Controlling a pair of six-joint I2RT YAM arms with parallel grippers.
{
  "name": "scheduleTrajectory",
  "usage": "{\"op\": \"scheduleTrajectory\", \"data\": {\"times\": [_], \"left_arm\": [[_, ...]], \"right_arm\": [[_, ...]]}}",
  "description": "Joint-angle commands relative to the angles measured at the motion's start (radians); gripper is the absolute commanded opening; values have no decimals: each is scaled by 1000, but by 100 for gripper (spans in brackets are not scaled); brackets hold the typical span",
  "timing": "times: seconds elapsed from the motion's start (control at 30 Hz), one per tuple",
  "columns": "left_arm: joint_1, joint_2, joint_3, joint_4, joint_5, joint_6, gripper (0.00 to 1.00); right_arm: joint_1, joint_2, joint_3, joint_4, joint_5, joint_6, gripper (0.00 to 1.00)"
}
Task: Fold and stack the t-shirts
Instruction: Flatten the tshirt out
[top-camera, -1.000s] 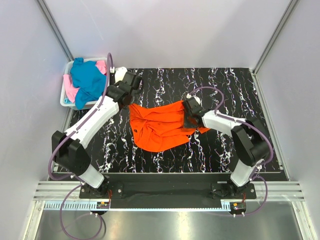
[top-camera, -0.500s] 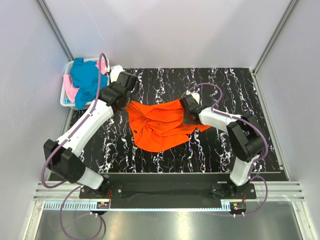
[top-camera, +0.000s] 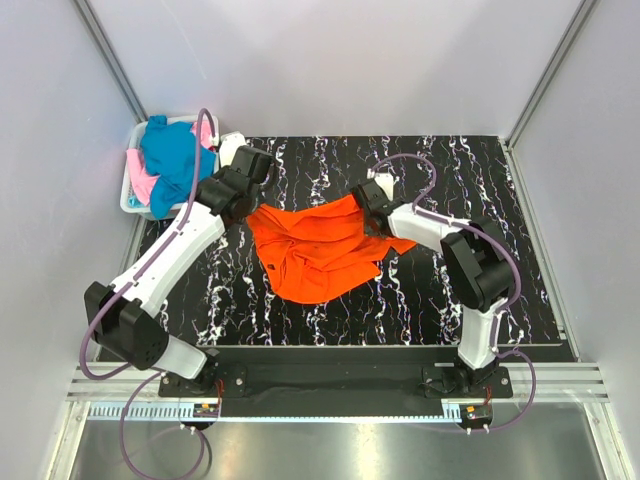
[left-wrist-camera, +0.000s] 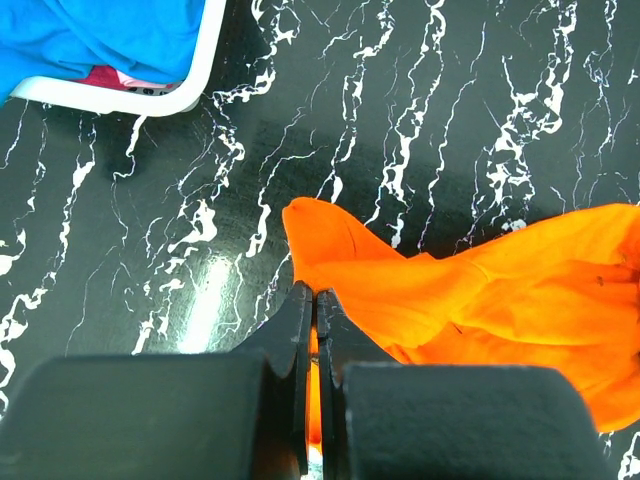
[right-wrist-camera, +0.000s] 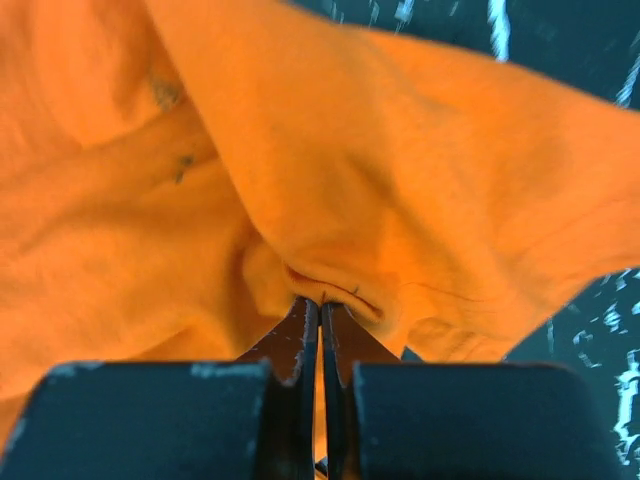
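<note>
An orange t-shirt (top-camera: 315, 250) lies crumpled and spread across the middle of the black marbled table (top-camera: 420, 300). My left gripper (top-camera: 252, 206) is shut on its upper left edge; in the left wrist view orange cloth (left-wrist-camera: 470, 290) runs between the closed jaws of that gripper (left-wrist-camera: 314, 300). My right gripper (top-camera: 368, 212) is shut on the shirt's upper right edge, and in the right wrist view a fold of orange cloth (right-wrist-camera: 330, 200) is pinched at the tips of the gripper (right-wrist-camera: 320, 305). A teal-blue t-shirt (top-camera: 175, 160) and a pink t-shirt (top-camera: 142, 185) lie heaped in the basket.
A white plastic basket (top-camera: 130, 195) stands at the table's far left corner, its rim (left-wrist-camera: 150, 100) showing in the left wrist view. Grey walls with metal frame posts close in the table on three sides.
The right gripper has closed on the shirt's upper right edge and moved toward the table's far side. The left gripper still holds its corner of the shirt and has barely moved.
</note>
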Motion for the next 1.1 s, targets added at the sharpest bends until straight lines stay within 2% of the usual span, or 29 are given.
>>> {"op": "scheduleTrajectory", "data": {"times": [0.0, 0.1, 0.3, 0.53, 0.77, 0.87, 1.07], "left_arm": [[6, -43, -10, 37, 1, 22, 0], [6, -49, -14, 37, 4, 28, 0], [6, -91, -10, 36, 18, 56, 0], [6, -206, 2, 25, 26, 111, 0], [6, -310, 73, -33, 43, 140, 0], [6, -370, 101, -44, 69, 158, 0], [6, -459, 183, -42, 159, 230, 0]], "right_arm": [[-3, 26, 90, -31, 111, -8, 0], [-5, 12, 105, -66, 148, 5, 0], [-5, -127, 81, -134, 220, 21, 0], [-3, -375, 58, -238, 270, -2, 0], [-1, -577, 90, -419, 306, -7, 0], [2, -733, 78, -453, 309, -5, 0], [5, -920, 115, -499, 272, -50, 0]]}}
